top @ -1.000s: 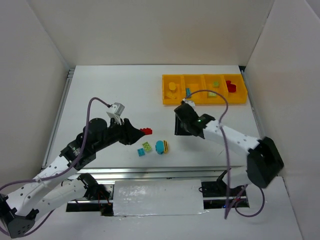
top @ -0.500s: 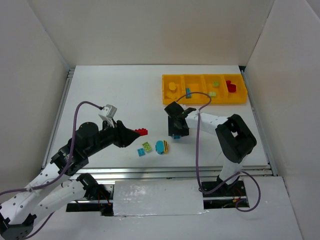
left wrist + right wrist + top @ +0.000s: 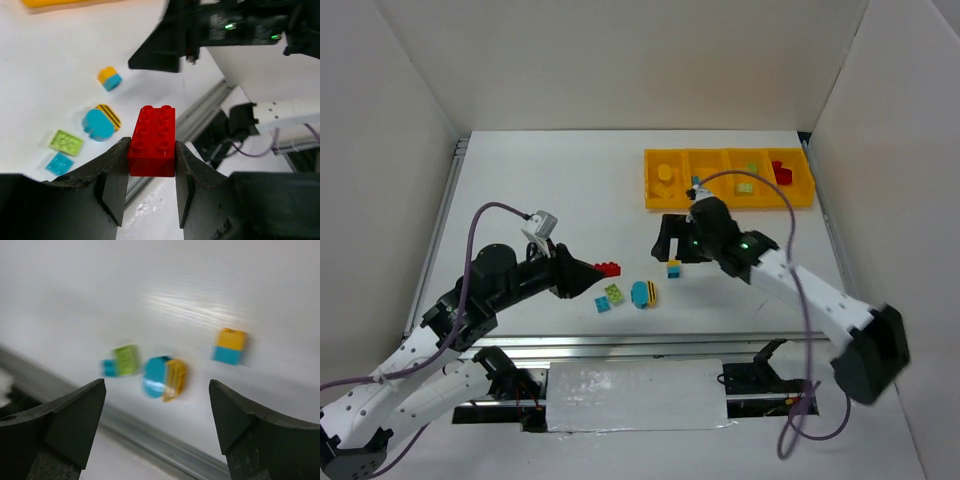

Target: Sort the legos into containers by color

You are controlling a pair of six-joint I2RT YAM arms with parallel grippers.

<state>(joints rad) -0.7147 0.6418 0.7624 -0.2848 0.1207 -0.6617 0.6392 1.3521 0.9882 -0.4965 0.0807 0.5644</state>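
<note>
My left gripper [image 3: 604,270] [image 3: 151,156] is shut on a red lego [image 3: 151,141] [image 3: 610,267], held well above the table left of centre. My right gripper [image 3: 670,247] [image 3: 157,386] stands open with nothing between its fingers. A yellow-and-blue lego [image 3: 674,268] [image 3: 229,346] lies on the table just below it. A round blue lego with a striped yellow side [image 3: 643,293] [image 3: 163,378], a flat green lego [image 3: 614,293] [image 3: 125,360] and a small blue lego [image 3: 603,305] lie close together. The yellow containers [image 3: 655,202] at the back right hold yellow, blue, green and red legos.
White walls close in the table on the left, back and right. A metal rail [image 3: 620,345] runs along the near edge, just past the loose legos. The right arm's forearm [image 3: 800,290] crosses the table's right half.
My right gripper has opened and let go of the yellow-and-blue lego, which now lies on the table. The right arm has swung up and to the right. The left gripper still grips the red lego.
</note>
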